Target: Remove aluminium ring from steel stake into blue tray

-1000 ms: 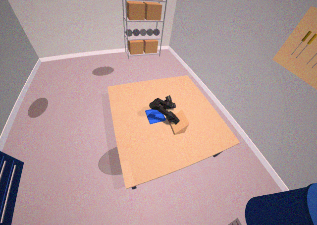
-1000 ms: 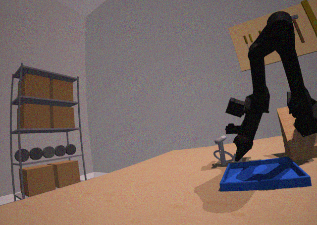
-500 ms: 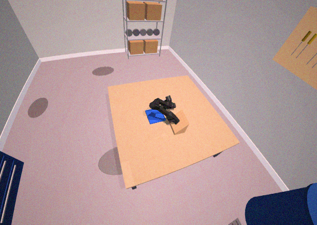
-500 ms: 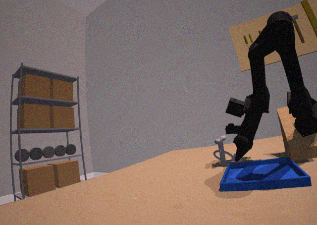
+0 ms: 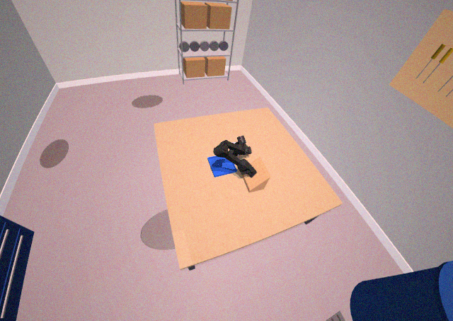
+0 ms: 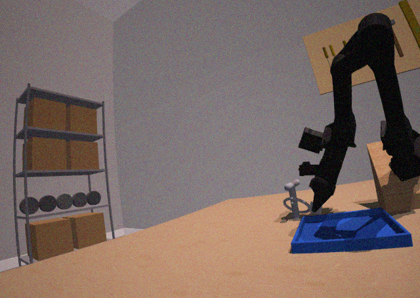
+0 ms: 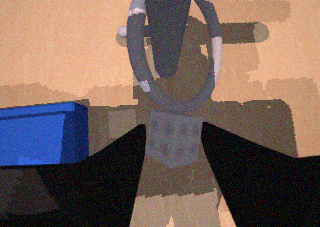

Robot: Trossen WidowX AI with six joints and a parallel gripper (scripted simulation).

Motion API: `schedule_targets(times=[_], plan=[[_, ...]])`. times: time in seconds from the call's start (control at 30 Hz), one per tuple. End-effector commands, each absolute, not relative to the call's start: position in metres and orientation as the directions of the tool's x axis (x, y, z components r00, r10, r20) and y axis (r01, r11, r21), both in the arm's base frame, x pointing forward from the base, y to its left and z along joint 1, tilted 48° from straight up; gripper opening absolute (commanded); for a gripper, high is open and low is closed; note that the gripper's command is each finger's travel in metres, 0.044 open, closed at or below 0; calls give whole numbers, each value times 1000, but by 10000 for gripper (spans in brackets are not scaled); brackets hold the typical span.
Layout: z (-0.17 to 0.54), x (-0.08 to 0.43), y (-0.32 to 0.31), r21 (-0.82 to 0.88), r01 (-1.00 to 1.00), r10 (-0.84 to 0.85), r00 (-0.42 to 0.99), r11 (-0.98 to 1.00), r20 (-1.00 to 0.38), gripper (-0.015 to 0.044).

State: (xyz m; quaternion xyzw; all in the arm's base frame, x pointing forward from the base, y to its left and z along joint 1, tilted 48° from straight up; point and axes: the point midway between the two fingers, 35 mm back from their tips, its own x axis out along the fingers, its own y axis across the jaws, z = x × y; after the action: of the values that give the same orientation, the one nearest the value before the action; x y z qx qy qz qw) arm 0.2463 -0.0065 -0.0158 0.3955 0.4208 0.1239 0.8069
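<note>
The claw (image 6: 316, 209) (image 7: 172, 129) points steeply down, its fingers clamped partway closed.

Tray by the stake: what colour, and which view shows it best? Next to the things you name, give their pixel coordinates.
Plain blue tray (image 5: 228, 172) (image 6: 352, 246) (image 7: 37, 137); clearest in the exterior view.
</note>
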Motion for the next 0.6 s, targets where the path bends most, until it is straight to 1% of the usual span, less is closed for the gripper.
schedule_targets(times=[0.0, 0.33, 0.57], plan=[[-10, 248, -13, 738, 130, 524, 624, 662, -580, 0], [-4, 246, -20, 739, 134, 524, 623, 660, -581, 0], [-3, 249, -22, 729, 142, 534, 590, 669, -606, 0]])
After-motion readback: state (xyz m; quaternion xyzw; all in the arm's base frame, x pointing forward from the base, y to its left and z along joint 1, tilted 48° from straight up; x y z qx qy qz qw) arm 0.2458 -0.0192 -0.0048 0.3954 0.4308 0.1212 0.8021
